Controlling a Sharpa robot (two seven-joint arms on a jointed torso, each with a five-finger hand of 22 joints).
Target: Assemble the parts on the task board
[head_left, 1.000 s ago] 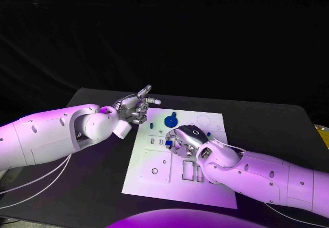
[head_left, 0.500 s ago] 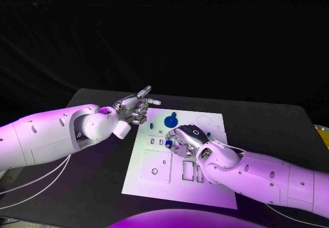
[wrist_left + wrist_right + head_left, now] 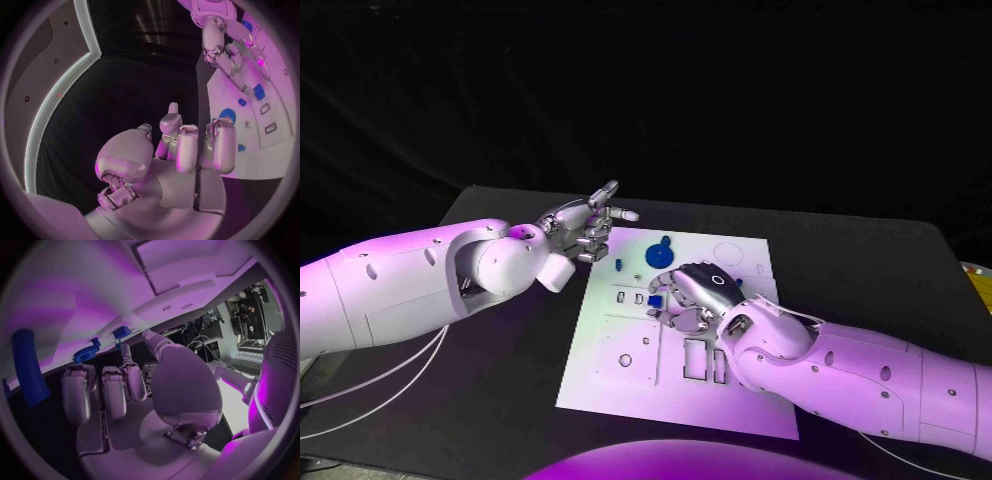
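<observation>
Hovering at the far left corner of the flat white task board (image 3: pixel 678 400): left hand (image 3: pixel 584 230), metallic fingers curled inward on nothing. Round blue gear-shaped part (image 3: pixel 659 255) lying on the board near its far edge. Poised low over a small blue block (image 3: pixel 655 300): right hand (image 3: pixel 692 292), fingers close together; grip cannot be told.

The black table (image 3: pixel 877 260) carries the white task board (image 3: pixel 625 385) at its middle

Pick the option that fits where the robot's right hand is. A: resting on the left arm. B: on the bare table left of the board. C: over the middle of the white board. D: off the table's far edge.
C: the right hand sits over the middle of the white board, beside small blue parts.
</observation>
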